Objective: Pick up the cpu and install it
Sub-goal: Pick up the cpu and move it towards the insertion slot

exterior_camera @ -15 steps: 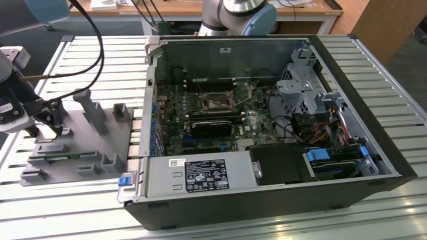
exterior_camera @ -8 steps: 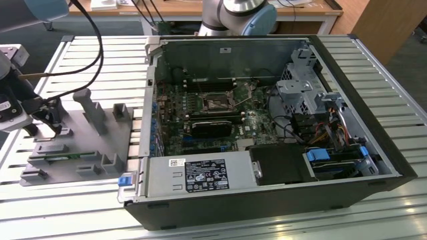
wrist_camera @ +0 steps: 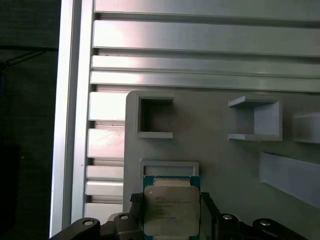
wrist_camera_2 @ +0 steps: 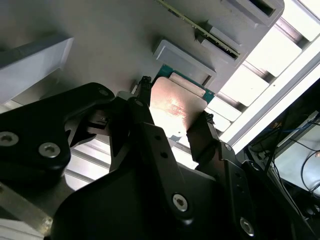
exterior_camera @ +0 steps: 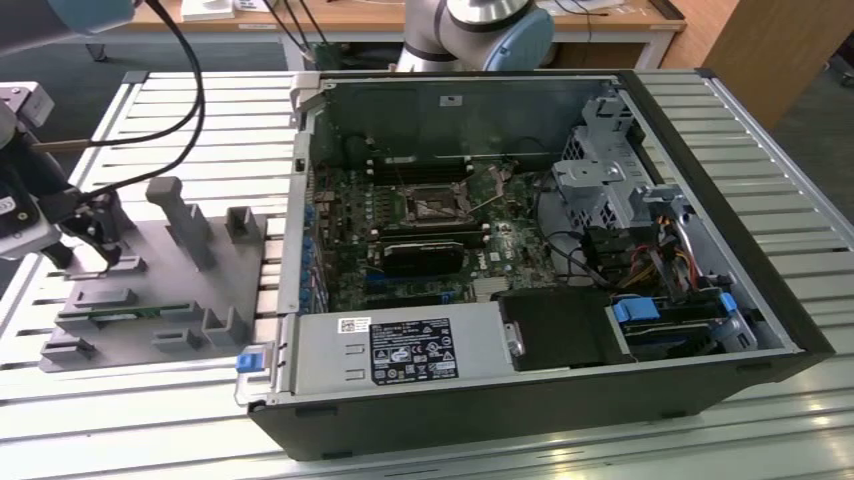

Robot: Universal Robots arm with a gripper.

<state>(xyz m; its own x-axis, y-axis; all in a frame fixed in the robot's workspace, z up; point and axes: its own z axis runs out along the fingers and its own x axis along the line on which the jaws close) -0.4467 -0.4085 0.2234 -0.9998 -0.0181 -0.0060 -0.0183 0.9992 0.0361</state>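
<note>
On the grey tray (exterior_camera: 160,300), near its edge toward the exterior view's left and well apart from the open computer case (exterior_camera: 534,250), the claw (wrist_camera_2: 175,110) is clasping the cpu (wrist_camera: 171,210) by two opposite edges, the chip lying flat directly between its fingers (wrist_camera_2: 202,132).

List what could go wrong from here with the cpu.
1. The claw straddles the thin cpu by its edges; it may tilt or slip when lifted.
2. The cpu lies right beside a raised block on the tray; it may snag there.
3. The socket sits deep in the case near cables; the claw may hit them.
</note>
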